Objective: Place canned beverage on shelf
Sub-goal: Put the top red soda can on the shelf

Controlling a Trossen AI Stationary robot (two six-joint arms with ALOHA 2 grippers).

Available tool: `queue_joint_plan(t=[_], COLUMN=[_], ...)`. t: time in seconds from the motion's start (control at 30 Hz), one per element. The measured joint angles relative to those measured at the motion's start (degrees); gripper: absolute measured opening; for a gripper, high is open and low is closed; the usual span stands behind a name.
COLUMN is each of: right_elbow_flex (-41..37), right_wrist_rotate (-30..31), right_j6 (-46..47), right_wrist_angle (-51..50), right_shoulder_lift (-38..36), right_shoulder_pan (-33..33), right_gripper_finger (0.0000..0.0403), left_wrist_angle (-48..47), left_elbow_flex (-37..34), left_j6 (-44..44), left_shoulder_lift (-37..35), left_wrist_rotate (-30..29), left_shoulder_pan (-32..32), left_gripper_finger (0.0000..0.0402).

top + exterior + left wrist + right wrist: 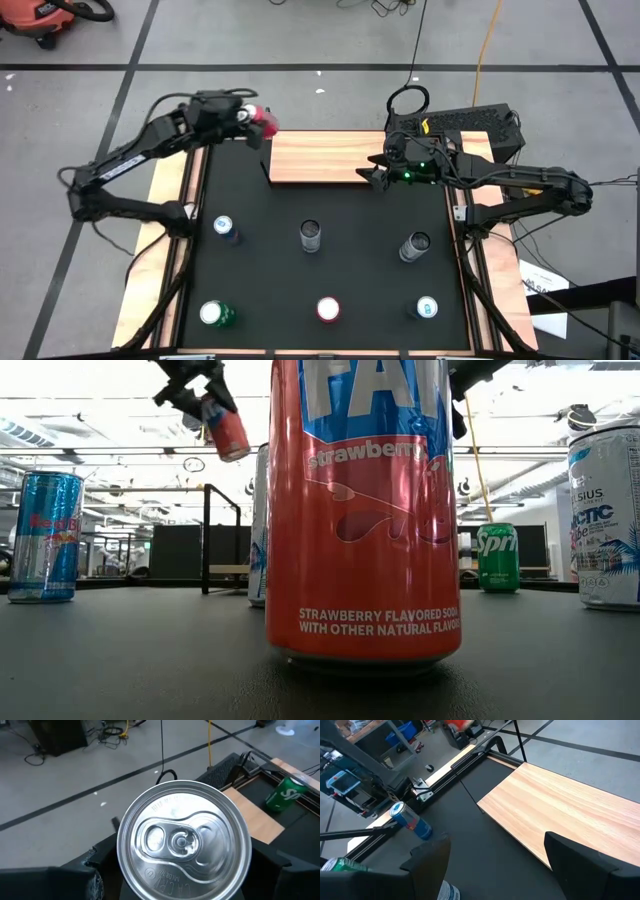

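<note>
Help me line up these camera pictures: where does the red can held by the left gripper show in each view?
High view: the red can at upper left, just off the shelf's left end.
Low view: top left, tilted in the air.
Left wrist view: its silver top fills the centre.
Right wrist view: a red blur at the top edge.
Shared landmark: the shelf.

- I see the shelf [318, 157] in pale natural wood grain.
- My left gripper [252, 117] holds a red can [264, 123] with a silver top.
- Nearest can [365, 510] reads red with blue lettering band.
- Green can [497, 558] beyond.
</note>
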Motion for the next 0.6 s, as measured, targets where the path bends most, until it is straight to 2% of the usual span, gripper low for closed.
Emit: queue_joint_plan(t=[0.2, 0.4, 0.6], right_elbow_flex=[0.00, 0.00, 0.00], right_wrist_rotate=[0.09, 0.17, 0.20], right_j6=[-0.16, -0.01, 1.00], right_wrist_angle=[0.00, 0.02, 0.00], right_shoulder_lift=[0.00, 0.00, 0.00], right_shoulder_pan=[0.00, 0.00, 0.00], right_gripper_finger=[0.0308, 0.0308, 0.0308], left_wrist_angle=[3.24, 5.83, 5.29], left_elbow_flex=[5.03, 7.22, 7.40], left_j6=[1.57, 2.49, -4.63], left_shoulder_lift=[10.67, 20.55, 28.37], left_wrist_rotate=[-0.56, -4.94, -5.48], left_shoulder_pan=[0.01, 1.59, 4.30], left_gripper_finger=[0.0281, 0.0285, 0.0288])
